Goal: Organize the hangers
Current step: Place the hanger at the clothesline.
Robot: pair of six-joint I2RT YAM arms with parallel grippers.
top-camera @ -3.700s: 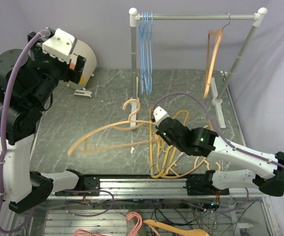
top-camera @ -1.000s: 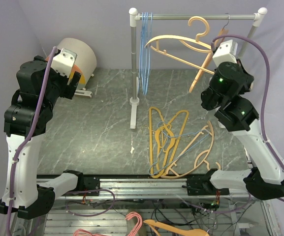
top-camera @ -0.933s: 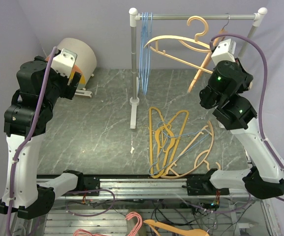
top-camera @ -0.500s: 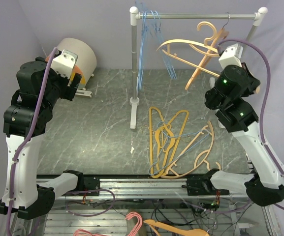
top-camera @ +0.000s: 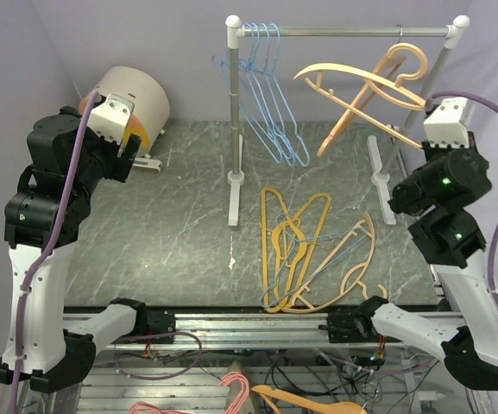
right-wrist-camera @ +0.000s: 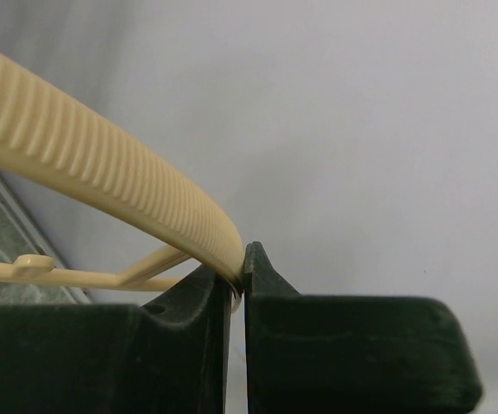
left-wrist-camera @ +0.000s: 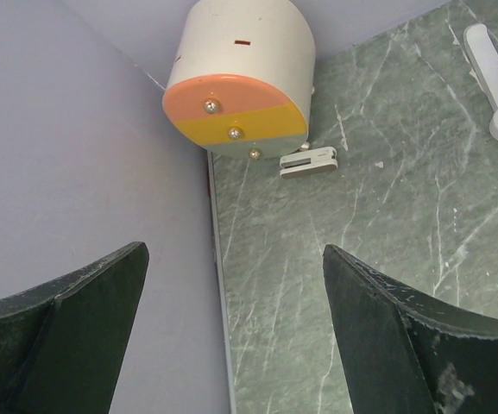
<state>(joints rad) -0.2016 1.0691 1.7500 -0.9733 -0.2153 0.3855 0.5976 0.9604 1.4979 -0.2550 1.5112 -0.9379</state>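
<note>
1. While the right gripper (right-wrist-camera: 238,259) is pinching the tan hanger (top-camera: 335,66) with only its very tips, a slip or swivel is threatening. The likely cause is a narrow hold on a curved, ribbed arm, with the long body reaching out to one side.
2. Tan hanger is crossing the orange hanger (top-camera: 342,128) just under the rail (top-camera: 343,30). The two are likely to snag if the hook is pushed on through.
3. Hook is sitting close under the rail's right end; whether it is catching the rail, I cannot tell. Letting go too soon is risking a drop onto the pile (top-camera: 305,250).
4. Blue hangers (top-camera: 266,103) are hanging splayed and tilted at the rail's left end, and a knock from the tan hanger's far arm is risking unhooking them.
5. Right fingers are clamping together on the ribbed arm, which is coming in from the upper left and ending in the slit between the tips.
6. Left gripper (left-wrist-camera: 236,254) is standing with fingers wide apart, holding nothing. It is hovering over the far left corner of the table (left-wrist-camera: 387,198), well apart from every hanger.
</note>
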